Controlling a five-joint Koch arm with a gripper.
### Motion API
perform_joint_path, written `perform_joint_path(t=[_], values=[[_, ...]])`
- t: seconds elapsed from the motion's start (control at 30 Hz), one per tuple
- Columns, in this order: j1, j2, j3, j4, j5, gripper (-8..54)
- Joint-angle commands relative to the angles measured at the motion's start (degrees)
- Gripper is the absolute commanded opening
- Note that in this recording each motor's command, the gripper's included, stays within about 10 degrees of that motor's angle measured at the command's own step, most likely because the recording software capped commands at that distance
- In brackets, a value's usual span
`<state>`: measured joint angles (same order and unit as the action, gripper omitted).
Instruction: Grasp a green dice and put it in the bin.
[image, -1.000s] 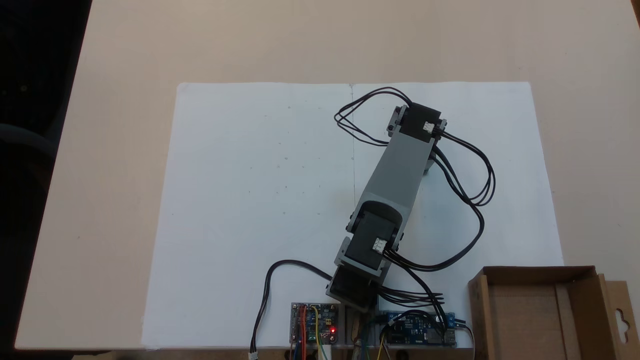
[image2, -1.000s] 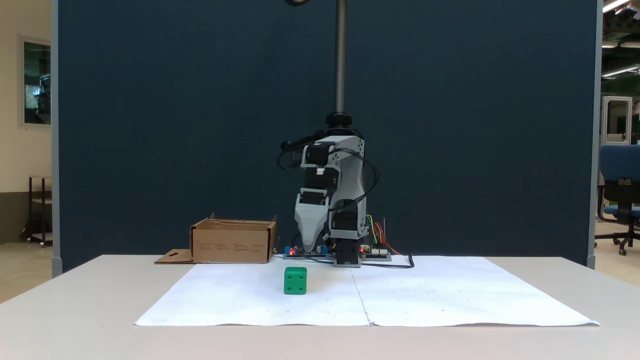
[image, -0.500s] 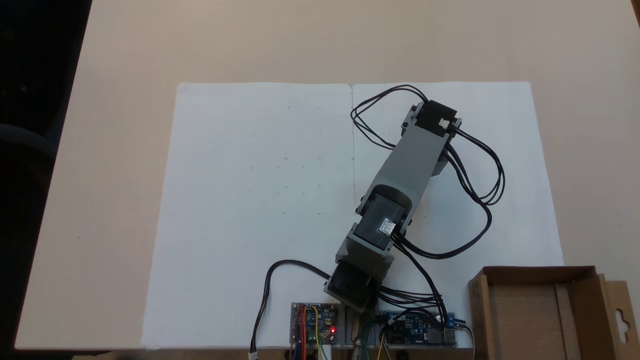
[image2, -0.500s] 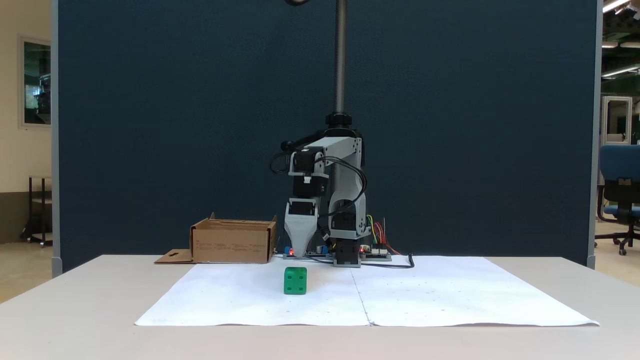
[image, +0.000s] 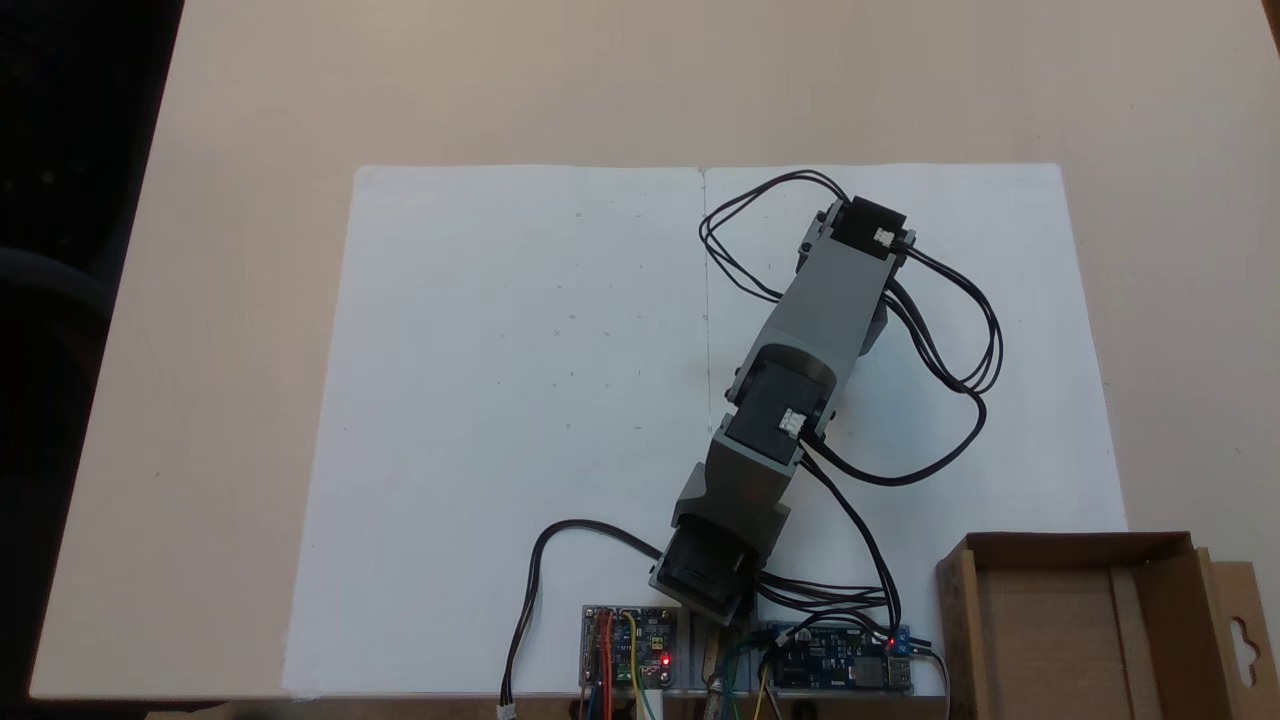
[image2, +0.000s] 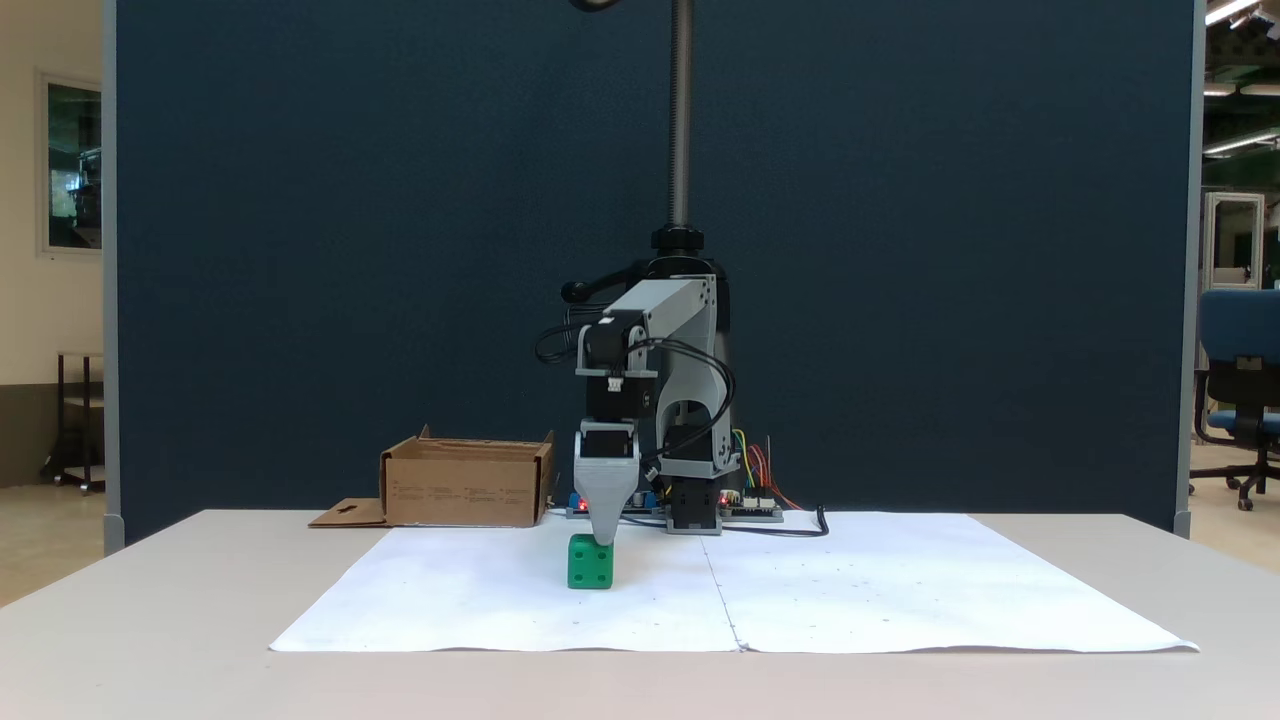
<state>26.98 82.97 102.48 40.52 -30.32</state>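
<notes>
**End effector lowered onto the green dice**

Within the last second the arm has been swung toward the left of the front fixed view and dropped, so that the end effector (image2: 603, 538) now hangs with its tip at the top edge of the green dice (image2: 590, 561). The dice has not been shifted; it rests on the white paper (image2: 850, 590) near the centre seam. Only one tapered jaw is seen from the front, so its opening cannot be told. No grasp is judged made yet. The bin (image2: 466, 485) stands well apart, beside the arm's base on the table (image: 250, 200).
</notes>
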Motion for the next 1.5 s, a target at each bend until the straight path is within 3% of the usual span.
perform_joint_path(t=[0.0,1.47], values=[[0.3,0.3,-3.4,-1.5,-4.0,43.2],[1.8,-5.7,-7.0,-4.0,4.6,41.4]])
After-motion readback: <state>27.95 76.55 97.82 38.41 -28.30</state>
